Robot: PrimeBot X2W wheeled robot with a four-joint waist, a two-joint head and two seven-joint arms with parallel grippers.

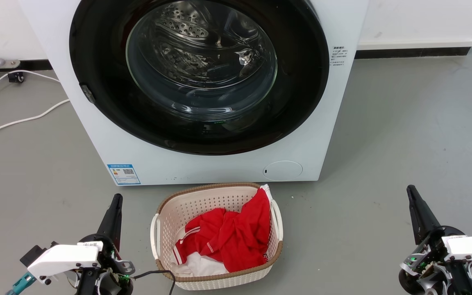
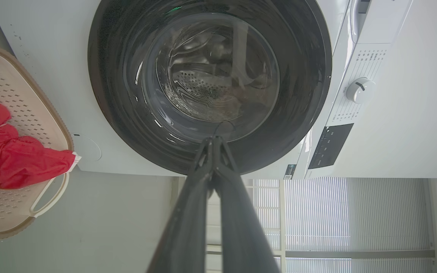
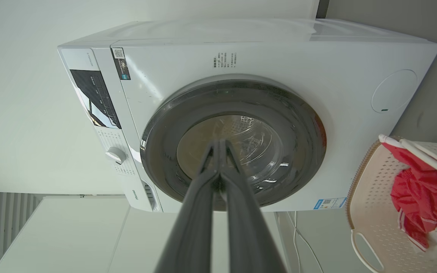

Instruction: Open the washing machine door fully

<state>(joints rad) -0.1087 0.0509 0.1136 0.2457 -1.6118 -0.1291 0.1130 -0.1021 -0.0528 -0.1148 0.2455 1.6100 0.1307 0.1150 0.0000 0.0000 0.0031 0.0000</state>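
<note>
The white washing machine [image 1: 96,135] stands ahead on the grey floor. Its round glossy black washing machine door [image 1: 301,102] with a clear glass centre lies flat against the front, closed. My left gripper [image 1: 116,198] is low at the left, shut and holding nothing, well short of the machine. My right gripper [image 1: 410,189] is low at the right, also shut and holding nothing. In the left wrist view the door [image 2: 120,106] lies beyond my shut left gripper [image 2: 214,139]. The right wrist view has the door [image 3: 302,129] past my shut right gripper [image 3: 218,142].
A cream laundry basket [image 1: 166,213] with red and white clothes [image 1: 236,233] sits on the floor between the grippers, just in front of the machine. White cables [image 1: 19,121] trail on the floor at the left. A white cabinet [image 1: 416,24] stands behind on the right.
</note>
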